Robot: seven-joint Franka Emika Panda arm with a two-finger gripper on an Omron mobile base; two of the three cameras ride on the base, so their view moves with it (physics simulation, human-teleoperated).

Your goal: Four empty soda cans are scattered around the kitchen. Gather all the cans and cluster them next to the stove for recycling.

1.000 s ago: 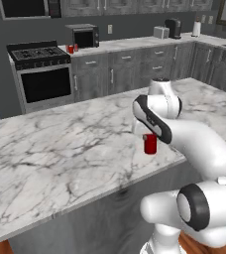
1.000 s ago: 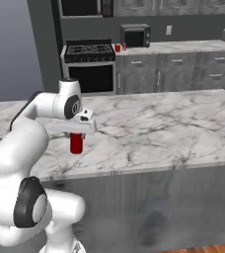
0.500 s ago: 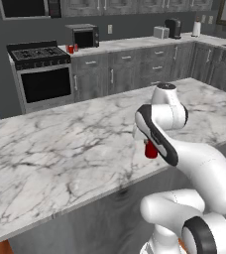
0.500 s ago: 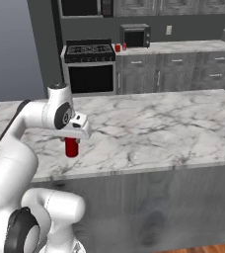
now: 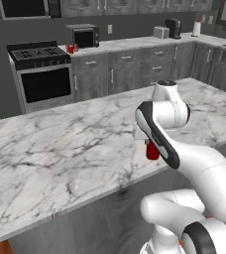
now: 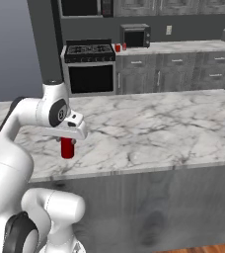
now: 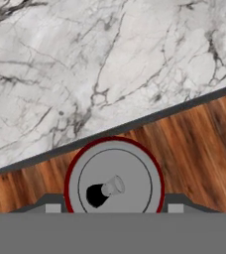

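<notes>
We see one soda can [image 6: 67, 148] hanging upright, its long axis vertical and its silver top towards the hand; in the hand view that top [image 7: 114, 180] faces us squarely, the dark opening and tab near its middle. The can sits between the fingers [image 7: 51, 206], which pinch it from either side. It hangs over the near edge of the marble tabletop [image 6: 149, 128], with wooden floor [image 7: 194, 144] below it in the hand view; from the left base view the can [image 5: 152, 151] shows red just below the hand, partly behind the arm.

The arm [image 5: 184, 158] rises from the base, bends at a raised elbow and turns the hand downwards, so the gripper [image 6: 68, 143] points straight down along the can.

Far back, the stove [image 6: 90, 66] stands against the wall; on the tabletop just beside it, to its right, we count two more red cans [image 6: 120, 47], close together; that makes three cans that we can see. A dark countertop oven [image 6: 135, 35] sits near them.
</notes>
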